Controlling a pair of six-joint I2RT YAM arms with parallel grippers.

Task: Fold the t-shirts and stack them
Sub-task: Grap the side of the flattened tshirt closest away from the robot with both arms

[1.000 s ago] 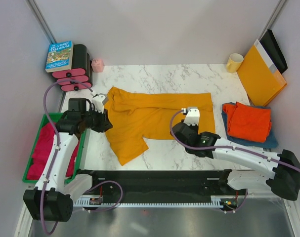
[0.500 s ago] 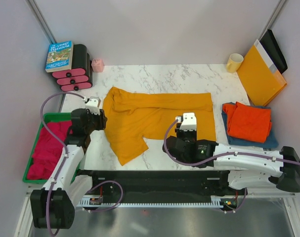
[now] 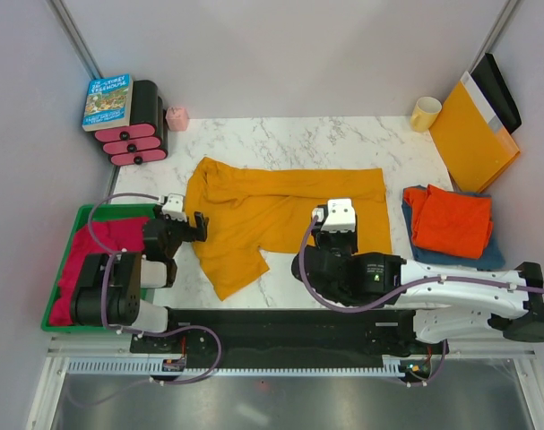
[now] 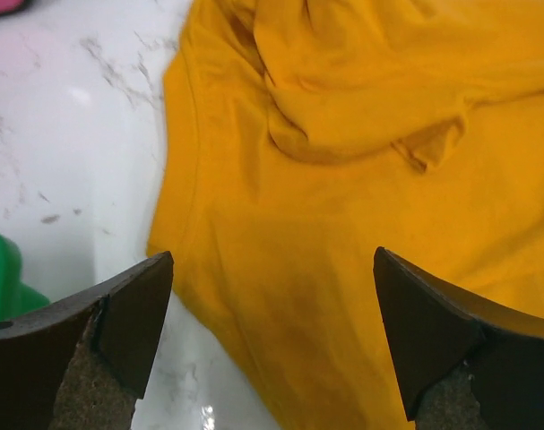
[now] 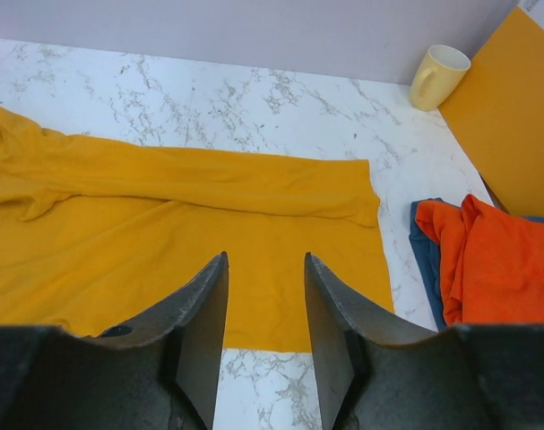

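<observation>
Now that it has been let go, the mustard-yellow t-shirt (image 3: 280, 210) lies part-folded mid-frame on the table (image 3: 280, 139); left gripper (image 4: 272, 305), drawn back, gapes wide; right gripper (image 5: 265, 305) narrowly parted; both empty. Next fold judged pending.

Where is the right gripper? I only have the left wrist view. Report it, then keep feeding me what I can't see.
Observer: The right gripper is over the right half of the mustard-yellow t-shirt, near its front edge, jaws apart with nothing between them.
Operator: Give me the other shirts.
Observer: The orange-red t-shirt lies folded on the blue t-shirt, to the right of the mustard one and apart from it.
Operator: Report what is off to my left.
Observer: A green tray holding red cloth sits at the far left of the scene.
</observation>
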